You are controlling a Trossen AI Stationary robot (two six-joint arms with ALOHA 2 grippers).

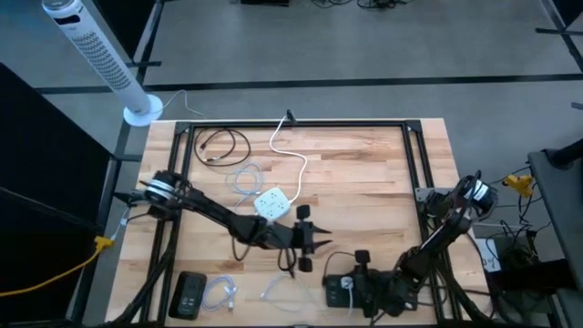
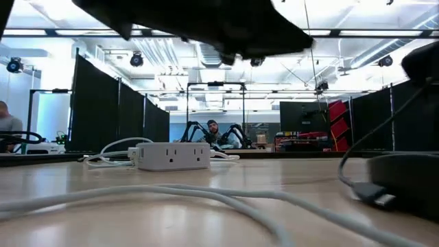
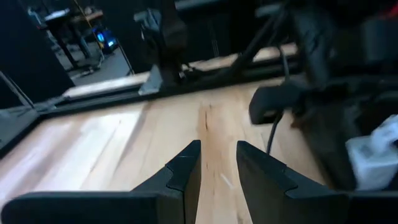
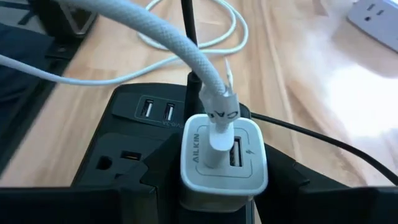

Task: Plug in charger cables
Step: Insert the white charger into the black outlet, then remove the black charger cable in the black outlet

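Note:
My right gripper [image 4: 221, 190] is shut on a white USB charger block [image 4: 224, 158] near the table's front edge. A white braided charger cable [image 4: 186, 56] is plugged into one of the block's ports. The block stands over a black power strip [image 4: 143, 143]. My left gripper [image 3: 217, 146] hovers open and holds nothing, just left of the right one [image 1: 314, 239]. More charger cables lie loose on the table: a black coil [image 1: 219, 146] at the far left and white ones [image 1: 246, 178] [image 1: 223, 293]. My right gripper pinches the white charger block by its two opposite sides [image 4: 186, 165] between the two fingers. The fingers slant down at it from the table's right. The block's port face is turned up toward the wrist, the cable rising from it. The block itself hides its underside against the strip.
A white socket cube [image 1: 271, 204] sits mid-table, its thick white cord [image 1: 290, 155] running to the far edge. A black box [image 1: 189, 293] lies at the front left. Black frame rails [image 1: 412, 164] border the table. Bare wood lies at the far right.

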